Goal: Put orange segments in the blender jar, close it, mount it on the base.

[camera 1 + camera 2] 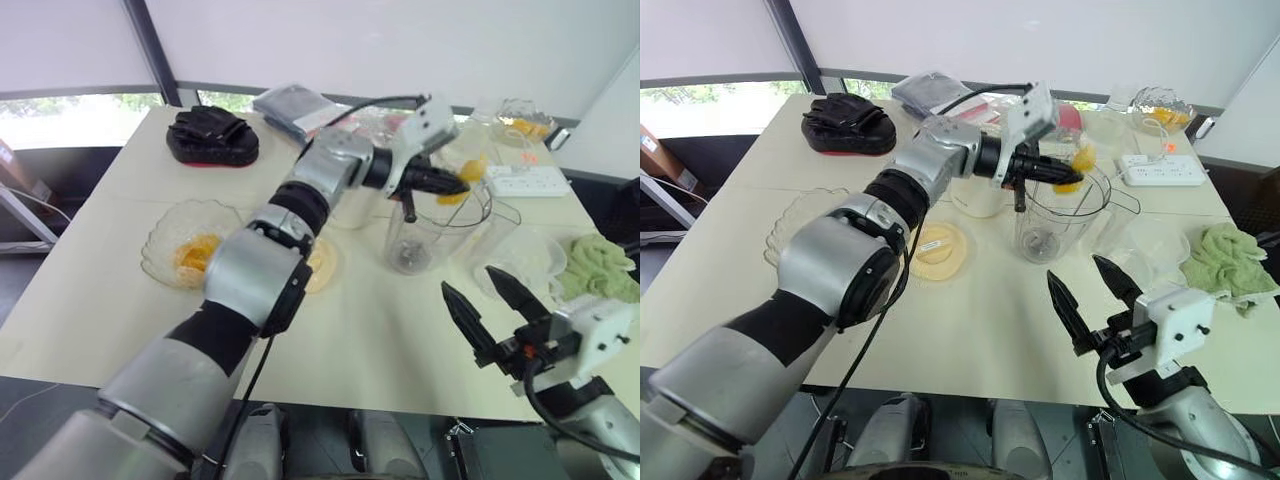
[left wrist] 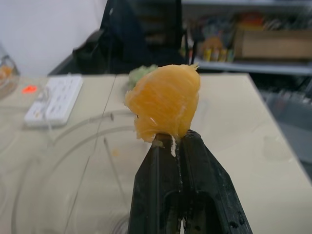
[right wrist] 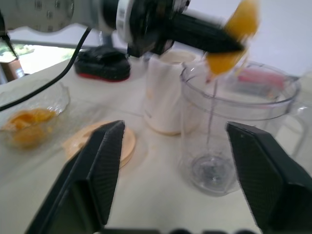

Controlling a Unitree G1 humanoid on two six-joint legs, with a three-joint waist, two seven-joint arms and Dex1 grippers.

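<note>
1. My left gripper (image 2: pixel 171 141) is pinching an orange segment (image 2: pixel 165 102), hovering over the blender jar (image 1: pixel 440 240).
2. My right gripper (image 1: pixel 468 282) is gaping empty at the jar's five o'clock.
3. The jar's looking empty to me, so filling, closing and mounting are all waiting.

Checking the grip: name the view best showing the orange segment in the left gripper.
Left wrist view: pulpy orange segment close up, pinched in the left gripper. Eye views show it small over the clear jar; right wrist view, side-on.
</note>
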